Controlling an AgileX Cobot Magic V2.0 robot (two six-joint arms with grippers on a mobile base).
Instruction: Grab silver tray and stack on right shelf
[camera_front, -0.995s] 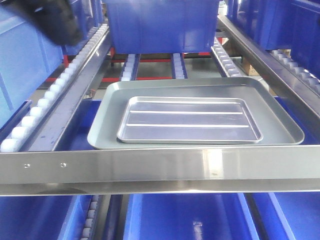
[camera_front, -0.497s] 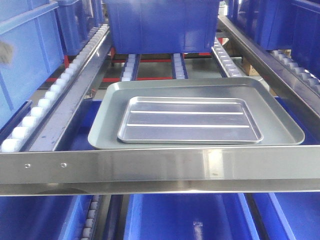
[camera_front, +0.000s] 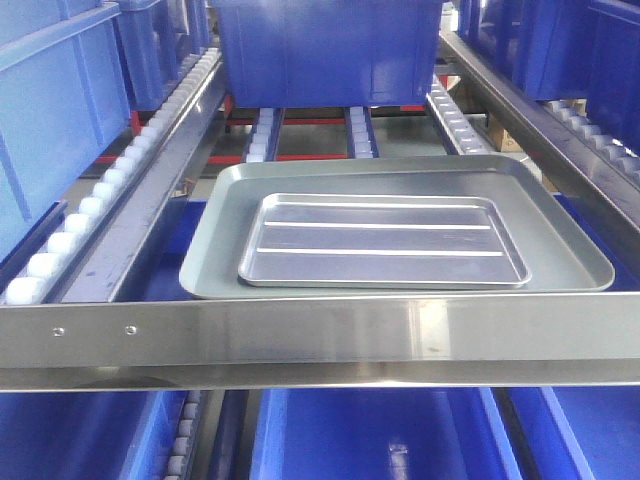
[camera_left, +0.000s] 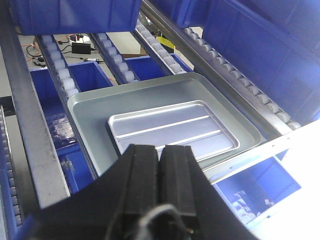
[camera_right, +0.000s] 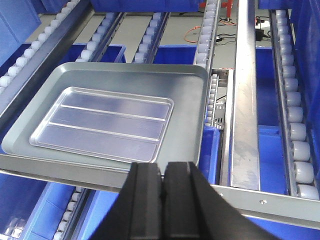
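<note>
The shiny silver tray (camera_front: 380, 240), ridged by two lines, lies in a matte grey tray (camera_front: 560, 235) among blue crates (camera_front: 325, 50).

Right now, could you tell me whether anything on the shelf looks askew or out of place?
Nothing stands out. The silver tray lies flat inside the larger grey tray, roughly square with it, behind the shelf's front crossbar. No spill or damage shows.

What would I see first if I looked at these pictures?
You would first see the shiny silver tray with two ridges, lying inside a bigger grey tray in the middle of the shelf. Big blue crates stand all around, and rows of small white rollers run along the rails. Both black grippers, left and right, are shut and hold nothing.
</note>
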